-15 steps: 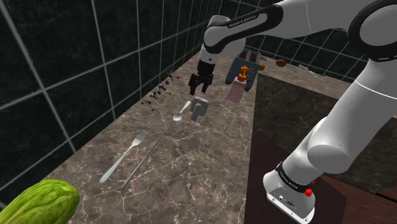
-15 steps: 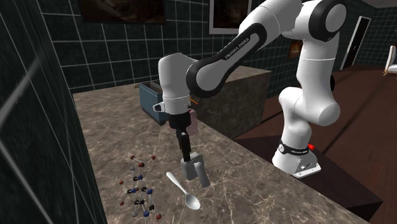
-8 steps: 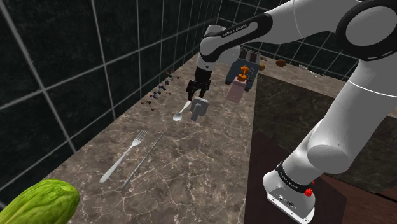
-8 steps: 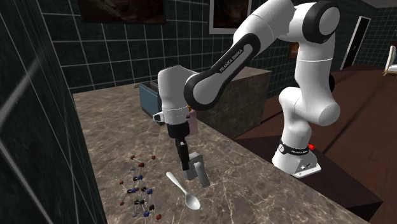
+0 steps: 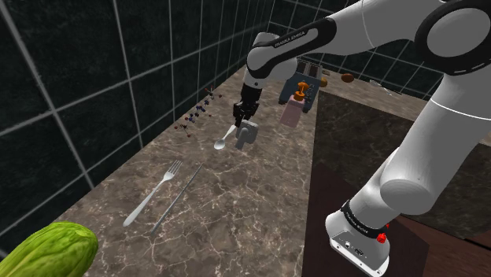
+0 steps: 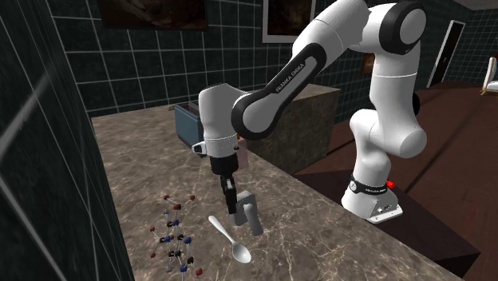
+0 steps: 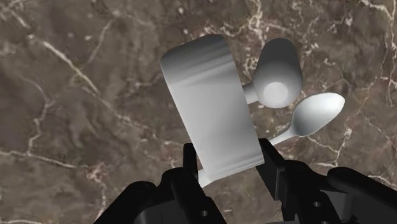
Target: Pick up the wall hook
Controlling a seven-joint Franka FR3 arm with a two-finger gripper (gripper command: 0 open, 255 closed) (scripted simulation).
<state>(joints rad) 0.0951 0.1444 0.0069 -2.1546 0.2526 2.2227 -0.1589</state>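
Note:
The wall hook [image 7: 210,108] is a pale grey plate with a rounded peg, lying on the brown marble counter [image 7: 83,95]. My black gripper [image 7: 227,159] is shut on the plate's near end, one finger pressed to each side. In the shoulder view the gripper [image 5: 240,126] points down onto the hook [image 5: 246,135] at mid-counter. The second exterior view has the gripper [image 6: 232,201] against the hook [image 6: 249,212], which rests on the counter.
A grey spoon [image 5: 223,142] lies beside the hook. A fork [image 5: 153,193] and a knife [image 5: 177,197] lie nearer the camera, a green cucumber-like thing [image 5: 47,252] at the corner. Behind stand a pink bottle [image 5: 293,110], a blue toaster [image 5: 303,83] and a molecule model [image 6: 175,239].
The gripper came down from above the hook onto it, and its fingers went from wide apart to clasping the plate. The hook has not moved.

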